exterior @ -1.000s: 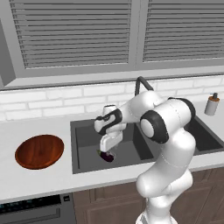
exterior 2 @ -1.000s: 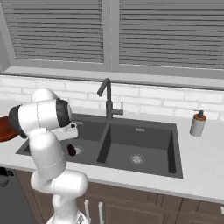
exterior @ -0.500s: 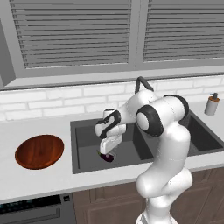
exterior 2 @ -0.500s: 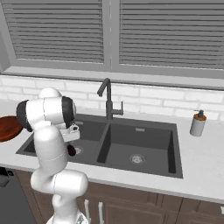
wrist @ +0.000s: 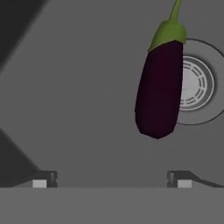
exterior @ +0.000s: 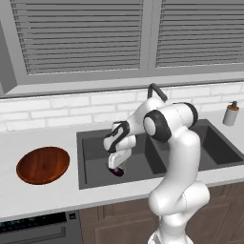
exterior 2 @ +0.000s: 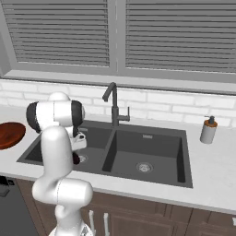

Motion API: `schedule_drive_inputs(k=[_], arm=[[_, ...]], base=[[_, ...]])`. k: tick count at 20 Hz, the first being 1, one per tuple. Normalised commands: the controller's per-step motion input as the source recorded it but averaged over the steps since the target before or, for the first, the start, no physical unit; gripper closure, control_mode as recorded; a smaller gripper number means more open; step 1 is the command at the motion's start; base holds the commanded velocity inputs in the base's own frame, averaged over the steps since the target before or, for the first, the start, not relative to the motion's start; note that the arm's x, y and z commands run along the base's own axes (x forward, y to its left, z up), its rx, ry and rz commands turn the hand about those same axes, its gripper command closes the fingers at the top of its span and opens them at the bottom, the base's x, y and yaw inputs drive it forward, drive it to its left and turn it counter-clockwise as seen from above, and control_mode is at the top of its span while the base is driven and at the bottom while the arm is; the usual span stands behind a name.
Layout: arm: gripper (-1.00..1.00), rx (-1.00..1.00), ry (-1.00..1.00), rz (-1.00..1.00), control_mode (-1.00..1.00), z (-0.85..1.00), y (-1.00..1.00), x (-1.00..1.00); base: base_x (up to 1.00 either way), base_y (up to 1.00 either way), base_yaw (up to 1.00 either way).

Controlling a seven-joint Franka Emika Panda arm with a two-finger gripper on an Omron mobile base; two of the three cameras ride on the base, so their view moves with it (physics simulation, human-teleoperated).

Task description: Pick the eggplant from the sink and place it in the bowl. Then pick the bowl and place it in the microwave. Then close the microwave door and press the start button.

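Now | my pincer (wrist: 111, 178) has come down into the sink's (exterior: 90, 157) left basin, fingers spread, empty | eggplant (wrist: 159, 89) beside the drain (wrist: 197, 83), off-centre right | shift before closing.

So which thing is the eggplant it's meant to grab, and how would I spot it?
Find the dark grey double sink under the window and look into its left basin. On the basin floor, right below the open gripper, lies the eggplant, partly over the round metal drain. It is the one glossy dark purple thing there, with a green stem cap.
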Motion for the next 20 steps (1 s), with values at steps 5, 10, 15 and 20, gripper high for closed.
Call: schedule_drive_inputs(k=[5, 10, 15, 20], arm=[[-1.00, 0.00, 0.00, 0.00, -1.00, -0.26, 0.00, 0.26], [-1.00, 0.00, -0.01, 0.00, -1.00, -0.15, 0.00, 0.32], [-1.00, 0.00, -0.02, 0.00, -1.00, -0.19, 0.02, 0.28], [-1.00, 0.00, -0.01, 0.00, -1.00, -0.26, 0.06, 0.12]], base=[[0.00, 0.00, 0.00], [0.00, 0.00, 0.00], [0.00, 0.00, 0.00], [0.00, 0.00, 0.00]])
